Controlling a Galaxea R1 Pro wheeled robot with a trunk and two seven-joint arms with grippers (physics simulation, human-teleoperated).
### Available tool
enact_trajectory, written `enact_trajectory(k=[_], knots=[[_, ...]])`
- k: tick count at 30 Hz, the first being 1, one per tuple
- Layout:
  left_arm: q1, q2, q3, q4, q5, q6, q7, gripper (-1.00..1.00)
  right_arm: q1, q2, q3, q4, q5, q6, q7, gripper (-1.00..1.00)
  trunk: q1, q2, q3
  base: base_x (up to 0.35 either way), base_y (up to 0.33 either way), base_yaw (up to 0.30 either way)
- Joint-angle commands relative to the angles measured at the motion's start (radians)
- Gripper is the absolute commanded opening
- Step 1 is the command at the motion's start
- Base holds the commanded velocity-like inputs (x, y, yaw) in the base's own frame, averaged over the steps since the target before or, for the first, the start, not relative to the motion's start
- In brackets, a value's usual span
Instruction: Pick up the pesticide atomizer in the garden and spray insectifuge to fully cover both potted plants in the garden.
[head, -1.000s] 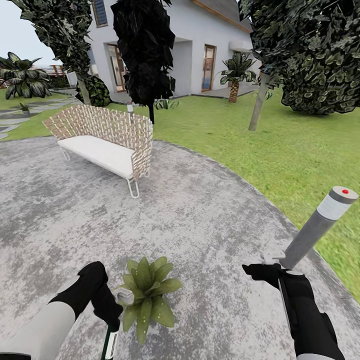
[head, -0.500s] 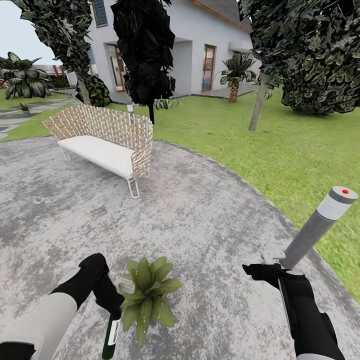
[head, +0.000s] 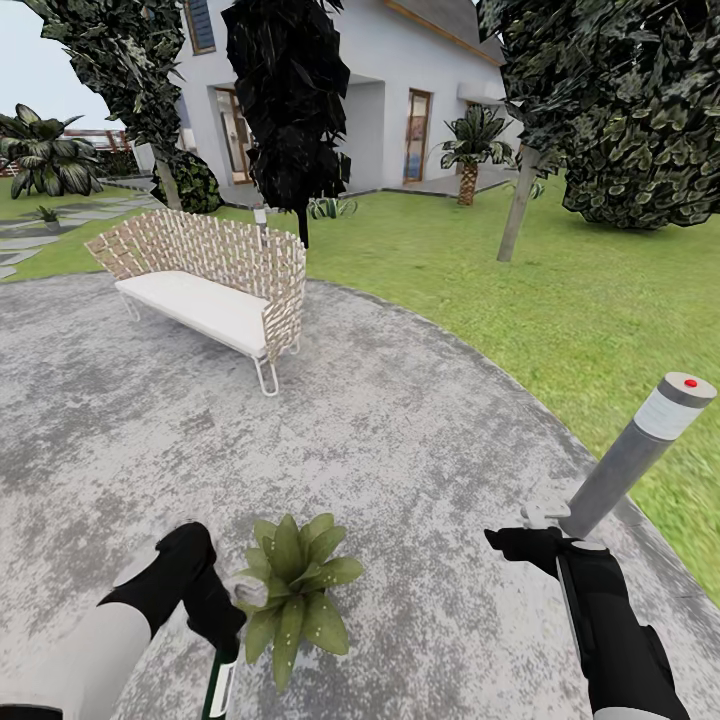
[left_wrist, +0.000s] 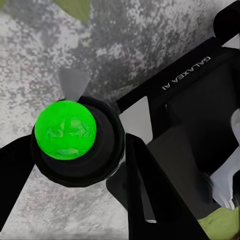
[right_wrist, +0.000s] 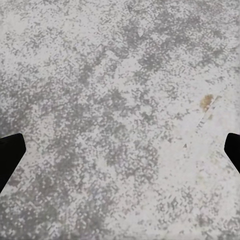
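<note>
Dipping slightly lower, left fingers (head: 232, 622) are clenching the dark green bottle (head: 222, 672) beside the green-leafed potted rosette (head: 296, 583), risking brushing leaves; right fingers (head: 528, 540) are hanging released.

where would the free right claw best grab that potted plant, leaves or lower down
Lower down, at the base under the rosette. The potted plant spreads soft pointed leaves outward, hiding its pot in the head view, so they offer no firm hold. The right claw would best come in low from its own side, since the left claw already crowds the other.

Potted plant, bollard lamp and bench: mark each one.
potted plant (head: 296, 582), head view, middle of the leaf rosette
bollard lamp (head: 628, 458), head view, grey post
bench (head: 200, 305), head view, white seat cushion
</note>
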Motion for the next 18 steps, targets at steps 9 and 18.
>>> enact_trajectory(k=[9, 18], knots=[[0.021, 0.002, -0.003, 0.0, -0.007, 0.01, -0.01, -1.0, -0.001, 0.001, -0.002, 0.0, 0.012, 0.002, 0.01, 1.0, 0.0, 0.0, -0.001, 0.0, 0.0, 0.015], [0.021, 0.001, -0.002, -0.001, -0.007, 0.01, -0.01, -1.0, -0.001, 0.001, -0.002, 0.002, 0.012, 0.002, 0.01, 1.0, 0.0, 0.0, -0.008, 0.0, 0.0, 0.154]])
